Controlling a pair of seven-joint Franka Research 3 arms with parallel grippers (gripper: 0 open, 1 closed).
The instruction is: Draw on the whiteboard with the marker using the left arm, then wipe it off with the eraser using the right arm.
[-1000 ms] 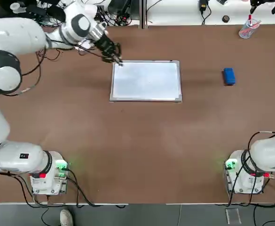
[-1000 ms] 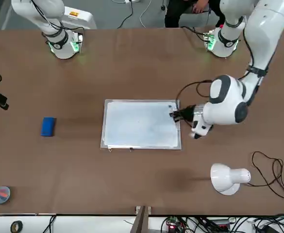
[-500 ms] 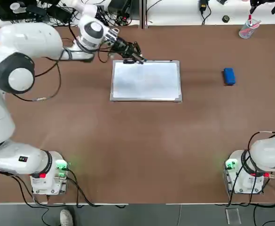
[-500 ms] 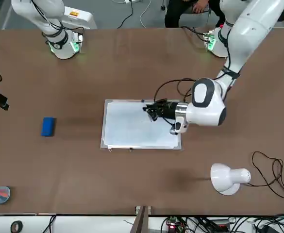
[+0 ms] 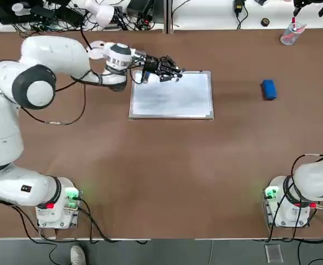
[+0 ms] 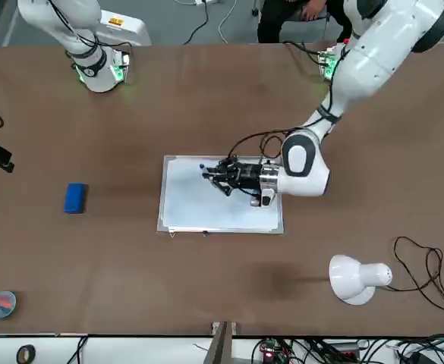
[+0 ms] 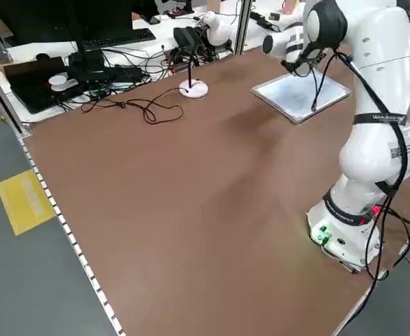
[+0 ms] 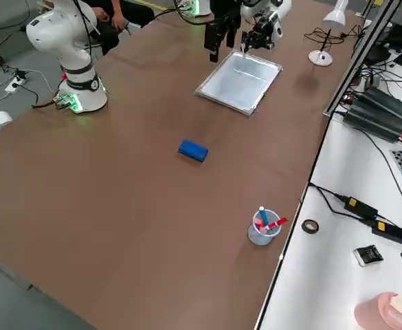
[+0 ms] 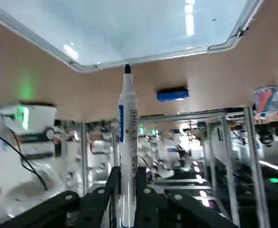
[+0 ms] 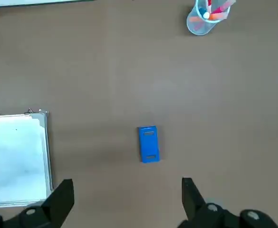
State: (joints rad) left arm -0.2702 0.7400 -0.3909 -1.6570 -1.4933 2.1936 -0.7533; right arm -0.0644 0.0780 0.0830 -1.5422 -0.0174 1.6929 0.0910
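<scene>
Since a second ago the left gripper (image 5: 175, 72) has swung from the far-left corner of the flat white silver-framed whiteboard (image 5: 172, 96) along its far edge toward the middle, jaws clamped on the slim white marker (image 9: 128, 142), dark tip just off the board's surface. Around it the brown tabletop (image 5: 161, 165) lies broad and bare; the small blue block eraser (image 5: 269, 89) sits well apart to the right, a clear cup of pens (image 5: 290, 33) near the far edge. Parked at its base, the right gripper (image 10: 127, 199) hangs with jaws apart.
</scene>
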